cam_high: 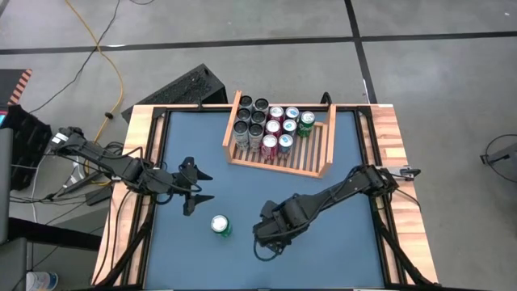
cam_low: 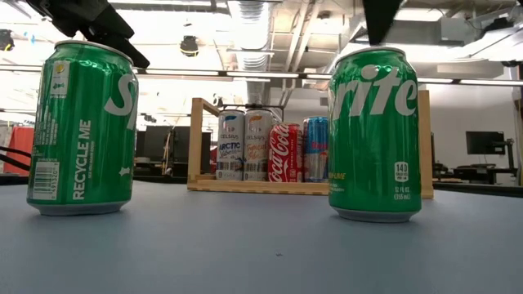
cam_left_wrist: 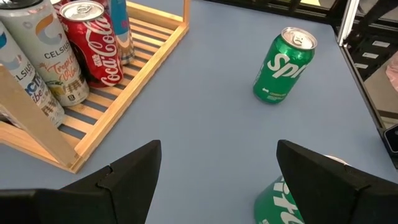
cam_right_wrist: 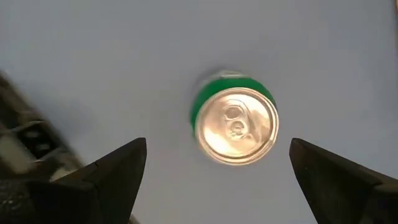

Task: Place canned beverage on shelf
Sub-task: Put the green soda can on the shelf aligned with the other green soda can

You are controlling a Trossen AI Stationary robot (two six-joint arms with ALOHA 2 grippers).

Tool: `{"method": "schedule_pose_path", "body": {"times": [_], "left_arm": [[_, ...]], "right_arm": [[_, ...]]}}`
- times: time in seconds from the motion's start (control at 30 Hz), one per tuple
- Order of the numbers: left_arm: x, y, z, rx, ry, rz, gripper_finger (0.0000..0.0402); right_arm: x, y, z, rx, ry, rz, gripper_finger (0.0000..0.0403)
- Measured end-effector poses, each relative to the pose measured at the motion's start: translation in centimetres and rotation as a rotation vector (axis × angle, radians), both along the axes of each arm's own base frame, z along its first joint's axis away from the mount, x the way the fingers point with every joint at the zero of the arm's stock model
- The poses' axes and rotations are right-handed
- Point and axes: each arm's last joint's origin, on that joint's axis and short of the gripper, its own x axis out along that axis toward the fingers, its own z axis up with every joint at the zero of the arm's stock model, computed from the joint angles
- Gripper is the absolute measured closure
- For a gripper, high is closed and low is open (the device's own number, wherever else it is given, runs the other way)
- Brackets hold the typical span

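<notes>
Tabletop scene seen from overhead: a blue table with two dark robot arms reaching in from either side. The shelf, a light wooden tray with a slatted base, sits at the far middle of the table and holds a cluster of upright cans (silver, red and green ones) packed toward its left end. Two green Sprite cans stand upright on the table, well apart from the shelf, toward the front edge. The left gripper hovers with its fingers spread apart, holding nothing, just beside the first Sprite can. The right gripper hangs directly above the second Sprite can, fingers wide apart on either side of its top, not touching it.
</notes>
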Motion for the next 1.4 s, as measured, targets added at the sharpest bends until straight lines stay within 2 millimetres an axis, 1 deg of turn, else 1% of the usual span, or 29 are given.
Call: {"method": "schedule_pose_path", "body": {"times": [0.1,0.2,0.53,0.83,0.97,1.2,1.3,1.4], "left_arm": [[0.0,0.0,0.0,0.000,0.000,0.000,0.0095],[0.0,0.0,0.0,0.001,0.001,0.000,0.0095],[0.0,0.0,0.0,0.001,0.002,0.000,0.0095],[0.0,0.0,0.0,-0.003,0.006,-0.014,0.0095],[0.0,0.0,0.0,0.011,0.007,-0.022,0.0095],[0.0,0.0,0.0,0.011,0.007,-0.022,0.0095],[0.0,0.0,0.0,0.011,0.007,-0.022,0.0095],[0.0,0.0,0.0,0.011,0.007,-0.022,0.0095]], "right_arm": [[-0.2,0.0,-1.3,-0.023,0.049,-0.001,0.0021],[-0.2,-0.2,-1.9,-0.032,0.069,-0.013,0.0021],[-0.1,-0.4,-2.0,-0.046,0.070,0.001,0.0021],[0.4,-1.8,-3.1,-0.023,0.106,-0.040,0.0021],[0.6,-1.7,-3.5,-0.013,0.094,-0.044,0.0021],[0.6,-1.7,-3.5,-0.016,0.087,-0.046,0.0021],[1.1,-1.8,-4.5,-0.004,0.058,-0.065,0.0021],[1.1,-1.9,-5.2,-0.009,0.073,-0.075,0.0021]]}}
